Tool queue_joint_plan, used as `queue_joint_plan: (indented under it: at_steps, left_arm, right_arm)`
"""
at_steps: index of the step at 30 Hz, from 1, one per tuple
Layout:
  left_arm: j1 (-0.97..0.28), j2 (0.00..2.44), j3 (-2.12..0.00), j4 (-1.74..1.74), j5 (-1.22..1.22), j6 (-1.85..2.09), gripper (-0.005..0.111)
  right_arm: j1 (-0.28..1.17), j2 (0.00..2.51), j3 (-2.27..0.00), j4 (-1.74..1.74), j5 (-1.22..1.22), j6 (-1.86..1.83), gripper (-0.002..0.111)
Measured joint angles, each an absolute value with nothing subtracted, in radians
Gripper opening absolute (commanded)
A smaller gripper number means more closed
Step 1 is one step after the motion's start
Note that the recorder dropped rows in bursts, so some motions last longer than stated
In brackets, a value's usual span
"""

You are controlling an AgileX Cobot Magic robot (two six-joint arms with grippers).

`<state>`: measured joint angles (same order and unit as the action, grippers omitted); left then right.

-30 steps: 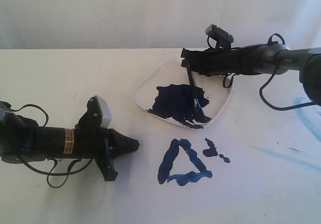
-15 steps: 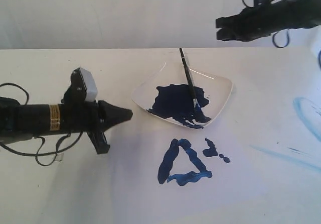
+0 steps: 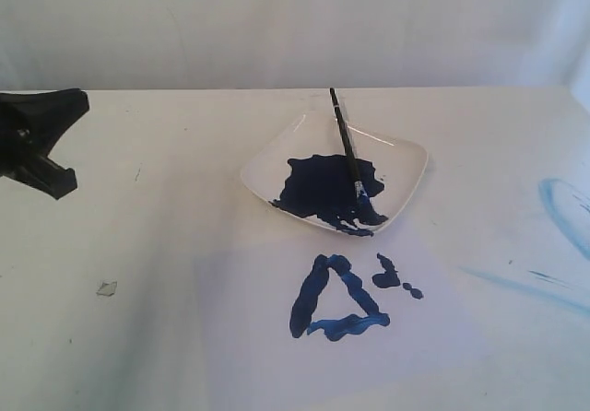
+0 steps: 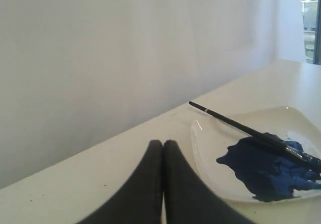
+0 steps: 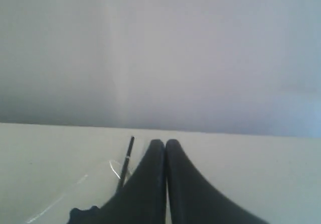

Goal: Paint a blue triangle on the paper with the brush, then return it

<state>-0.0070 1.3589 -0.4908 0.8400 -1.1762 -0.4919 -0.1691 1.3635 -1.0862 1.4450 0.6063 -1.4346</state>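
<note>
The left gripper (image 4: 163, 144) has its jaws together and is empty. The blue triangle (image 3: 318, 287) sits on the paper (image 3: 240, 328) and the brush (image 3: 346, 139) lies across the dish (image 3: 410, 158), so the task looks done. The right gripper (image 5: 165, 142) seems pressed together too, so both arms need only keep clear.

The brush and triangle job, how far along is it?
Done: the blue triangle is on the paper, and the brush lies in the white dish, bristles in the paint. In hand: nothing; the left gripper and right gripper are both shut and empty. Left: nothing that I can see.
</note>
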Motion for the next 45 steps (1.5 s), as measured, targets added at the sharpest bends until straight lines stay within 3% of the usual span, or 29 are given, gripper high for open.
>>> queue_joint_plan:
  at_steps: [11,19,28,45]
  left_arm:
    - [-0.007,1.056,-0.259,0.559,-1.155,-0.454,0.0]
    - [-0.006,0.895,-0.169,0.444,-0.963,-0.38,0.0]
    - [-0.006,0.868,-0.164,0.17,-0.816,-0.173,0.0]
    - [-0.006,0.868,-0.164,0.156,-0.782,-0.159,0.0]
  right_arm:
    - [-0.169,0.744,-0.671,1.614,0.519,-1.588,0.0]
    - [-0.169,0.401,-0.476,1.616,0.322,-1.536,0.0]
    - [-0.169,0.39,-0.417,1.616,0.197,-1.451,0.0]
    - [-0.169,0.392,-0.397,1.618,0.264,-1.379,0.0]
